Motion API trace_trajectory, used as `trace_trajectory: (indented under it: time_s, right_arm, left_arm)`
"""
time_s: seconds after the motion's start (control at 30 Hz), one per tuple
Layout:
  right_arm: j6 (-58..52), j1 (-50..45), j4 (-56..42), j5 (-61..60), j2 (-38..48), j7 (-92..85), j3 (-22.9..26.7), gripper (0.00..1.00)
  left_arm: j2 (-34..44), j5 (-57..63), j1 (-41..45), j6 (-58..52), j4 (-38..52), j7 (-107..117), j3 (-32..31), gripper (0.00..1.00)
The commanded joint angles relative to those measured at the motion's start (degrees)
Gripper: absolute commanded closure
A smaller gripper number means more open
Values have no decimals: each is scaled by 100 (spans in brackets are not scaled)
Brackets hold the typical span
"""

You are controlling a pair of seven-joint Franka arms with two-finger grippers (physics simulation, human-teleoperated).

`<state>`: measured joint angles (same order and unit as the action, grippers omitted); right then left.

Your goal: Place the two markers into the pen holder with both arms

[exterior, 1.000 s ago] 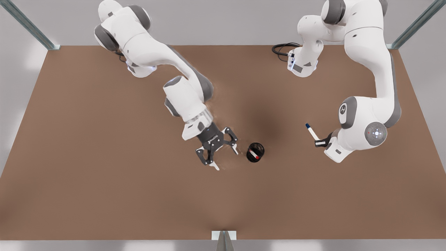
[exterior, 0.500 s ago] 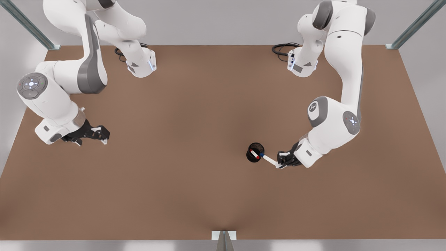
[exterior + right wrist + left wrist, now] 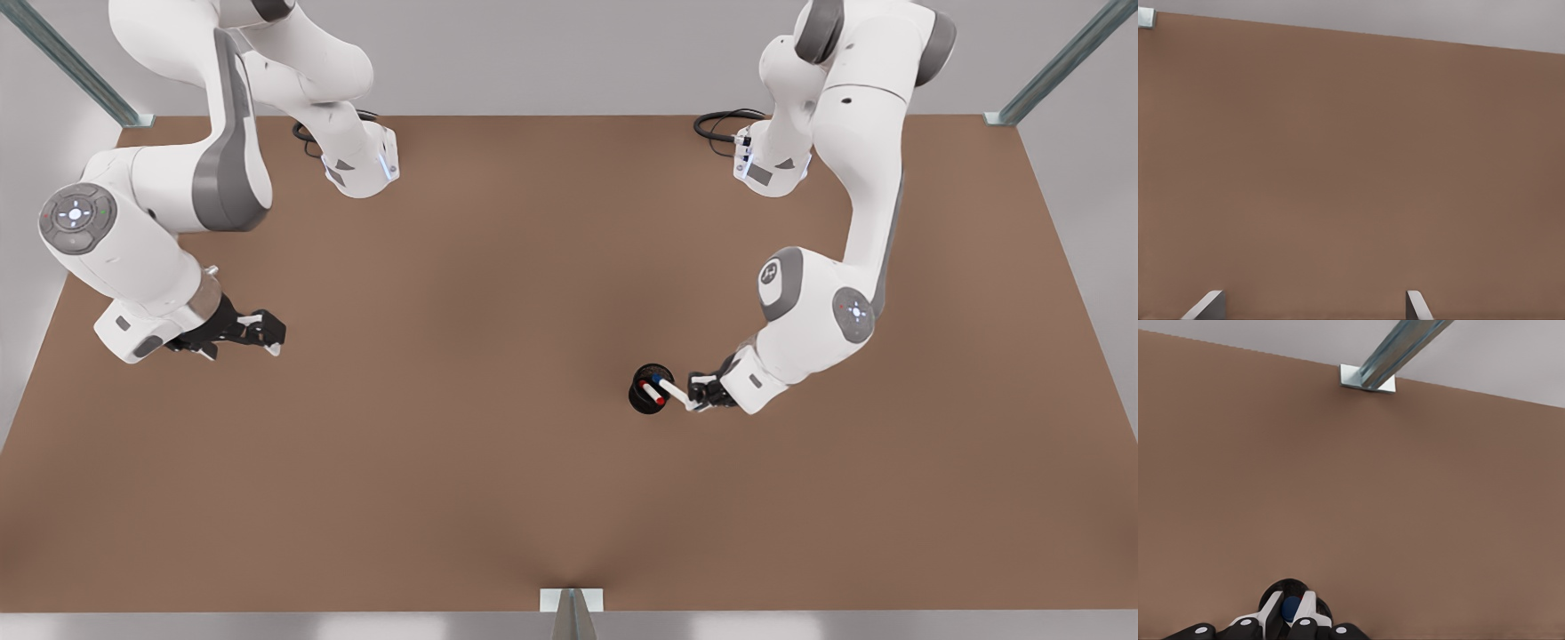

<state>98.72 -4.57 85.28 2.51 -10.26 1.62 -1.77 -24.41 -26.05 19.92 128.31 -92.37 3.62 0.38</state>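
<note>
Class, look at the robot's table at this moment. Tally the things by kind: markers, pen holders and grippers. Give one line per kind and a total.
Markers: 2, the red-capped marker in the cup, the blue-capped marker held over it.
Pen holders: 1, the black mesh pen holder.
Grippers: 2, the left gripper shut on the blue one, the right gripper open, waiting apart.
Total: 5

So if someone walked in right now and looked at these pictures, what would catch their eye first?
Probably the left gripper on the front view's right, shut on the blue marker and tipping its blue end over the black pen holder, where the red marker already sits. Next, the right gripper, open and waiting far off near the table's edge on the front view's left.
</note>
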Motion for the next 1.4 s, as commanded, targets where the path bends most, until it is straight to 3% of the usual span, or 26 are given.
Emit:
trace_trajectory:
  time_s: [0.0,0.9,0.93,0.97,1.0,1.13,1.17,1.2,1.23,1.3,1.37]
  right_arm:
    - [-46,-9,-3,-58,6,-74,1,0]
    - [-28,-35,-3,-58,15,-83,-16,0]
    - [-28,-27,-3,-58,15,-83,-16,0]
    - [-28,-27,-3,-58,15,-83,-16,0]
    - [-28,-35,-3,-58,15,-83,-16,0]
    - [-37,-27,-3,-58,15,-91,-16,0]
    - [-46,-27,-3,-58,15,-91,-16,0]
    - [-46,-27,-3,-58,15,-91,-16,0]
    - [-46,-27,-3,-58,15,-91,-16,0]
    - [-46,-27,-3,-58,15,-91,-16,0]
    - [-46,-18,-3,-58,15,-91,-16,0]
  left_arm:
    - [24,-50,3,18,-71,-415,6,79]
    - [-195,-85,275,845,-748,-608,6,78]
    - [-195,-76,275,853,-783,-634,6,68]
    - [-204,-76,346,853,-783,-643,6,17]
    - [-204,-76,354,853,-783,-634,6,0]
    - [6,-67,249,731,-634,-511,58,0]
    - [147,-24,30,-162,-231,-494,286,0]
    - [182,869,12,-1926,384,-389,725,0]
    - [174,2699,47,-3698,1027,-397,761,0]
    - [428,2535,-287,-3875,1493,-441,797,0]
    - [1439,2482,-822,-4253,1502,-678,613,0]
